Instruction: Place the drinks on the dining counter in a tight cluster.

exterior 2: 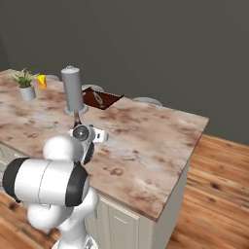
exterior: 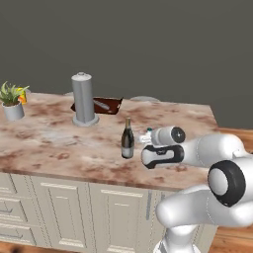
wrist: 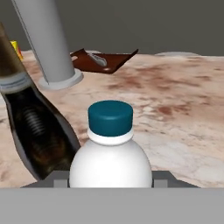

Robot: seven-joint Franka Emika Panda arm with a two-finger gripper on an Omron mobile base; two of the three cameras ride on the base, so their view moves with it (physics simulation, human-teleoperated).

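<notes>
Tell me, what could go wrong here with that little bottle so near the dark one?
The water bottle, gripped between the jaws, sits right beside the wine bottle. A small sideways nudge might tip that slim, upright bottle. Letting go carelessly could also topple the light water bottle on the dining counter.

Marble dining counter (exterior: pixel 54 143) w/ cream cabinets below. On it: wine bottle (exterior: pixel 127 140) upright, grey cylinder (exterior: pixel 83 99), dark tray (exterior: pixel 106 105), potted plant (exterior: pixel 12 101) at far left. Yellow cup (exterior 2: pixel 42 81) beside plant.
</notes>
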